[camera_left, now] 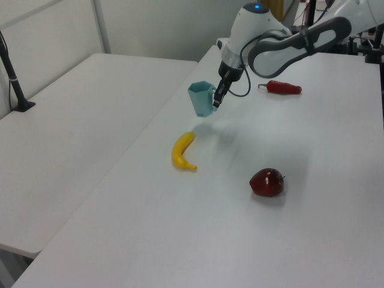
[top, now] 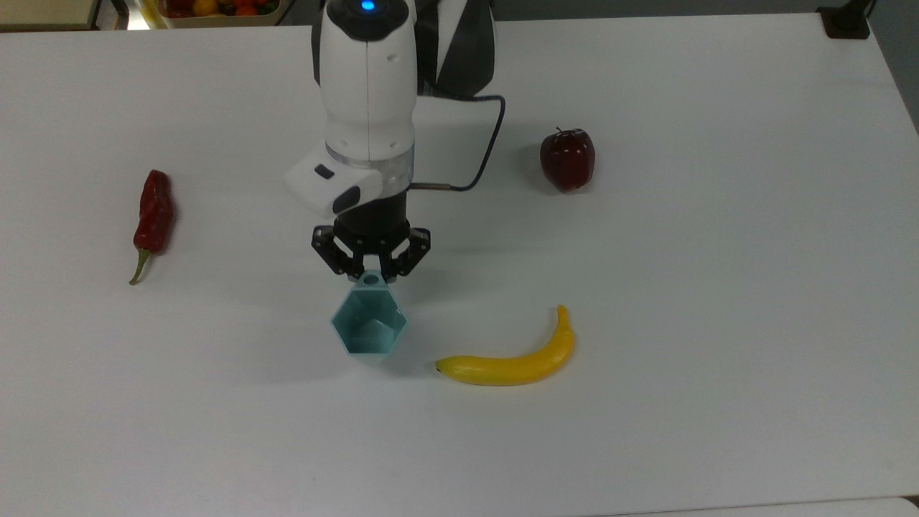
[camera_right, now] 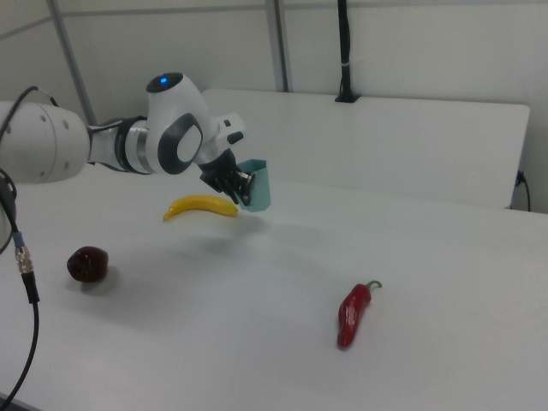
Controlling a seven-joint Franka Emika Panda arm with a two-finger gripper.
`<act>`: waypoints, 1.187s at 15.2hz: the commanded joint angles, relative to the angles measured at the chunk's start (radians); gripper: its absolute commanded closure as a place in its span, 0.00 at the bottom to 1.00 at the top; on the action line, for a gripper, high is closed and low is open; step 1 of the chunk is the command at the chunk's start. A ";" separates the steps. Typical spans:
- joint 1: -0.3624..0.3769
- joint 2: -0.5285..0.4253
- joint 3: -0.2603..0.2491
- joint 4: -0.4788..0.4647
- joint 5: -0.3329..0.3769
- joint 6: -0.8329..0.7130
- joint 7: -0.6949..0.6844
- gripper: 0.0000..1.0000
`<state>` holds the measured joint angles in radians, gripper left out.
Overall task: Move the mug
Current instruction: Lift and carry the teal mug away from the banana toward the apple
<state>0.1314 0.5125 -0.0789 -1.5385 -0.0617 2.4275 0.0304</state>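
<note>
Right now the gripper (top: 370,275) is pinching the little tab handle of the mug (top: 368,324), and its two fingers are squeezed tight on that tab. The mug hangs from the tab, open side up, at 6 o'clock from the gripper in the top view. In the left view the mug (camera_left: 201,98) is up in the air, with its shadow on the table (camera_left: 240,228) under it. In the right view the mug (camera_right: 255,185) also looks off the table, though I can't be sure how high from there.

Going out from the mug in the top view: the banana (top: 512,357) lies at about 4 o'clock, near it but not touching. The apple (top: 567,159) is at about 2 o'clock, well apart. The red chili pepper (top: 152,219) is at about 10 o'clock, also well apart.

I think the picking-up part is done and the carrying part is on. Next, the arm needs to take the mug to a bare spot on the table, away from the banana, lower it gently until the bottom sits flat, and only then let go. The grip is just on a small tab, so the mug could swing or slip if the arm moves fast.
</note>
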 commanded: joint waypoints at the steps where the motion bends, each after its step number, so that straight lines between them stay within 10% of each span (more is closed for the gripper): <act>1: 0.000 -0.204 -0.007 -0.152 -0.018 -0.134 0.042 1.00; 10: -0.009 -0.557 -0.004 -0.623 -0.021 -0.137 0.036 0.99; 18: 0.007 -0.503 0.002 -0.684 -0.021 -0.026 0.039 0.97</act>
<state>0.1236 -0.0071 -0.0761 -2.1926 -0.0632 2.3194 0.0465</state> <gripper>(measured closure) 0.762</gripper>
